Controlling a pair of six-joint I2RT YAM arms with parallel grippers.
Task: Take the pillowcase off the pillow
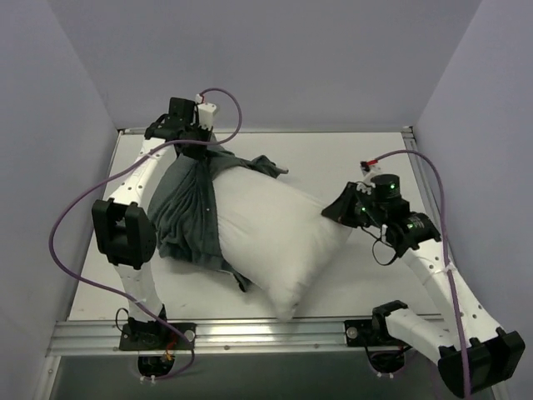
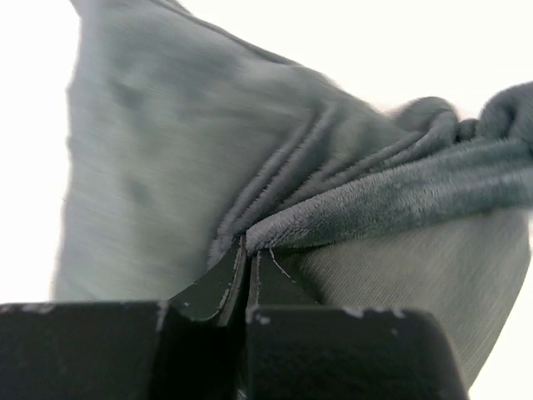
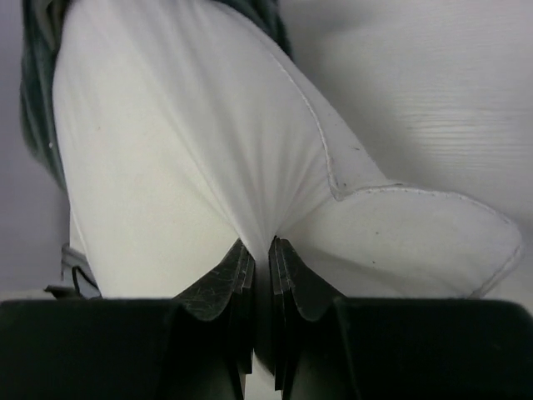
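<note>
**While the pillow point(image 1: 271, 229) is held, the pillowcase point(image 1: 185, 212) must be pulled off**

Because the pillowcase is bunched on the pillow end farthest from the right gripper point(image 3: 260, 246), little is left to slide. A white corner is pinched tight between its fingers. A grey fold is pinched between the fingers of the left gripper point(image 2: 247, 250). Both pinches should be kept tight and pulled apart slowly.

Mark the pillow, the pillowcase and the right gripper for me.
pillow point(image 1: 275, 233), top external view, on its bare white middle.
pillowcase point(image 1: 187, 217), top external view, on the bunched grey-green fabric at the pillow's left end.
right gripper point(image 3: 260, 247), right wrist view, between the fingertips shut on the pillow's white fabric.
</note>
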